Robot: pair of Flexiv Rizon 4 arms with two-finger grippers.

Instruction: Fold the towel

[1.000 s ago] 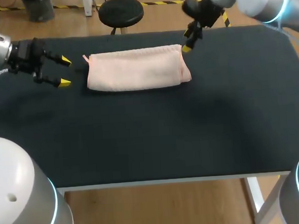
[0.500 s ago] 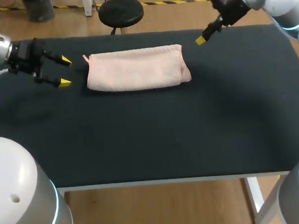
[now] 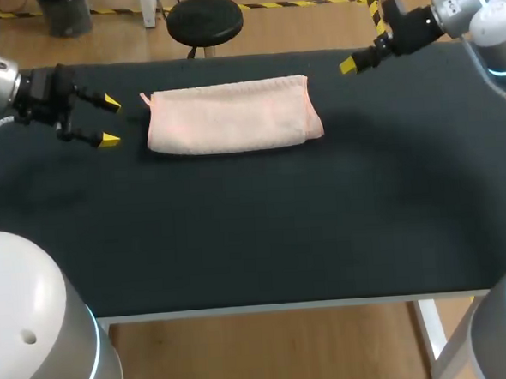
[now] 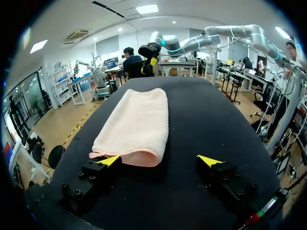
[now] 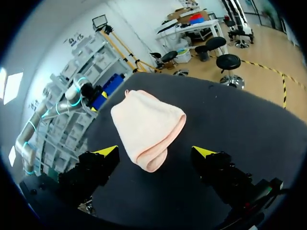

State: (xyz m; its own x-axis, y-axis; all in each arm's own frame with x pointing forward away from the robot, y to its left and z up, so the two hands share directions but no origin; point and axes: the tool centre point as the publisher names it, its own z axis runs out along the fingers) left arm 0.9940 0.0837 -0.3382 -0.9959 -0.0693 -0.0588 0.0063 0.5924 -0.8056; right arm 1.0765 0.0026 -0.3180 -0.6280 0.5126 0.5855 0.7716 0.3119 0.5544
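Folded pink towel (image 3: 231, 115) is lying flat as a long strip on the far middle of the black tabletop (image 3: 255, 224), with a rounded fold at its right end. The left end effector (image 3: 110, 121) is sitting just left of the towel's left end, fingers spreading wide and gripping nothing. The right end effector (image 5: 156, 151) is hanging over the far right of the tabletop, apart from the towel's right end, its fingers also standing wide apart and holding nothing.

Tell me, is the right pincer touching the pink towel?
Apart. The head view shows the right pincer beyond the towel, with bare table between them.
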